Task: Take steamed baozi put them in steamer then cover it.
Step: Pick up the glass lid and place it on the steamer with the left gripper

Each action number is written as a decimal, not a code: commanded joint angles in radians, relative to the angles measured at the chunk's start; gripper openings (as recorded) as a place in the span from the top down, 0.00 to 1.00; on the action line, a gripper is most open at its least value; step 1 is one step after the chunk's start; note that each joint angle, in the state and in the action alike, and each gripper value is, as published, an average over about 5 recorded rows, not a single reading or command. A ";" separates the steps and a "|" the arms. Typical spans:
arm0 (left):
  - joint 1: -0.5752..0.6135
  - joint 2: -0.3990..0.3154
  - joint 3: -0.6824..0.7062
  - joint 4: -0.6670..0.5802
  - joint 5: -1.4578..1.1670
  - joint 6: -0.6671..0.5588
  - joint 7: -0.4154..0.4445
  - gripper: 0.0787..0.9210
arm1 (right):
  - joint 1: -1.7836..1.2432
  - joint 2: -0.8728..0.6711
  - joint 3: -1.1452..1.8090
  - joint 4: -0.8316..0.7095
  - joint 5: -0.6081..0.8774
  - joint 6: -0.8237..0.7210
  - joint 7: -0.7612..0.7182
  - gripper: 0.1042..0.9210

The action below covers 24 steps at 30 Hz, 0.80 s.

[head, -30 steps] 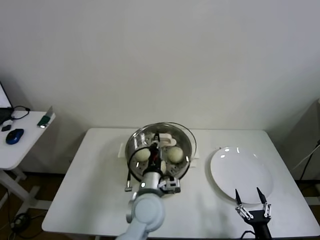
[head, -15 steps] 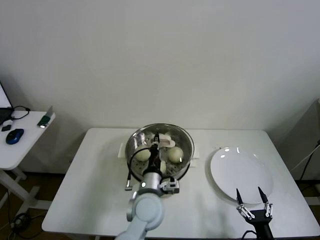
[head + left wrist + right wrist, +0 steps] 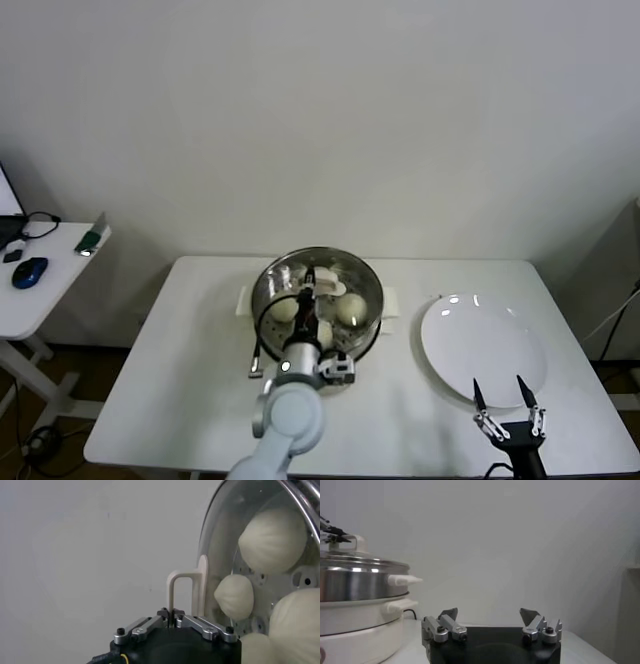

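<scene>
Your left gripper [image 3: 173,616] is clamped on the cream-white handle [image 3: 186,594] of the glass cover [image 3: 318,288], which sits right under it on the steamer [image 3: 355,605], with the baozi [image 3: 273,539] visible through the glass just beyond the fingertips. Treat the cover as rigid, fairly heavy and breakable, with a smooth, likely slippery handle; grip at the handle's centre so it hangs level, never by the metal rim. Your right gripper [image 3: 506,406] waits with fingers spread wide, well off to the side near the white plate [image 3: 485,345].
</scene>
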<state>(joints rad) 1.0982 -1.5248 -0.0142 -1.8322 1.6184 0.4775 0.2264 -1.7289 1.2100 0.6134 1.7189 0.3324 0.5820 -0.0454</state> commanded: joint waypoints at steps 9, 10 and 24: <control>0.000 0.000 -0.007 0.007 -0.003 0.000 -0.003 0.93 | 0.003 0.005 -0.003 -0.001 -0.005 0.009 -0.009 0.12; 0.001 0.000 -0.007 0.006 -0.003 -0.001 -0.004 0.93 | 0.002 0.005 -0.003 -0.001 -0.005 0.011 -0.009 0.12; 0.010 0.005 0.003 0.019 0.011 -0.032 -0.022 0.89 | 0.001 0.008 -0.006 0.005 -0.002 0.010 -0.010 0.12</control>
<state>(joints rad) 1.1062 -1.5105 -0.0040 -1.8244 1.6157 0.4449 0.2039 -1.7276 1.2177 0.6086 1.7201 0.3283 0.5952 -0.0559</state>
